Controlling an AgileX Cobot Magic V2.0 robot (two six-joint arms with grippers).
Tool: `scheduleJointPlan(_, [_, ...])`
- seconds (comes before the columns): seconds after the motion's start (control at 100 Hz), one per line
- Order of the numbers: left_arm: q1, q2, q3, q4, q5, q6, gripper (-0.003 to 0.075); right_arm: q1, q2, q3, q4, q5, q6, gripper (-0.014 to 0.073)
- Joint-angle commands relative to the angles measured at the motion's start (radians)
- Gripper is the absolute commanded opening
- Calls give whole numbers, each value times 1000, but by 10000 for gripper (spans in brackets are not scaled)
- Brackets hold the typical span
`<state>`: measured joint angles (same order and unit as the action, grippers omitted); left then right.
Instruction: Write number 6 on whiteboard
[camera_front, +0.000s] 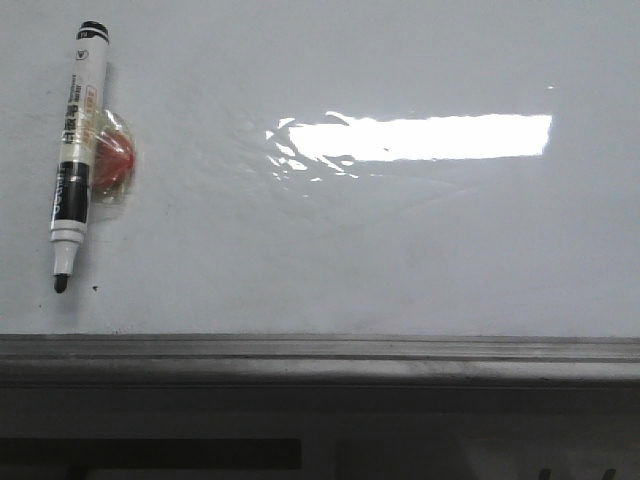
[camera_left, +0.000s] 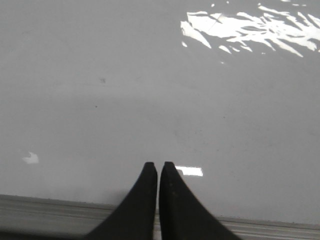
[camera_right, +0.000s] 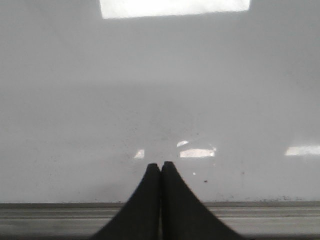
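No 6 is on the whiteboard (camera_front: 400, 250) yet. The marker (camera_front: 77, 155) lies on it at the far left, cap off, untouched, next to a red thing (camera_front: 118, 160). The left gripper (camera_left: 159, 172) and the right gripper (camera_right: 161, 170) are both closed and hold nothing. All the writing is left to do.

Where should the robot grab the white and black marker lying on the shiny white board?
Best on the white middle of the white and black marker's barrel, coming straight down from above, fingers closing across its narrow width. It lies flat on the glossy whiteboard, uncapped tip toward the grey rail. A red wrapped thing touches its right side, so grip a little above that, probably with the left gripper.
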<state>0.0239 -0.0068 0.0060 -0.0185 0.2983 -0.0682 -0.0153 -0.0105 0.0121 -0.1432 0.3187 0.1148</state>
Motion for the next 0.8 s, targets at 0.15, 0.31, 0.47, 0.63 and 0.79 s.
scheduleJointPlan(0.15, [4, -30, 42, 5, -96, -9, -19, -5, -20, 29, -23, -119, -7, -64])
scheduleJointPlan(0.31, [4, -30, 42, 5, -136, -9, -19, -5, -20, 29, -21, -164, -7, -64])
scheduleJointPlan(0.47, [4, -30, 42, 5, -186, -9, -19, -5, -18, 29, -14, -364, -7, -64])
scheduleJointPlan(0.63, [4, -30, 42, 5, -225, -9, -19, -5, -18, 29, 75, -296, 6, -64])
scheduleJointPlan(0.79, [4, -23, 29, 2, -217, -9, -19, -5, -1, 21, 134, -266, 11, -64])
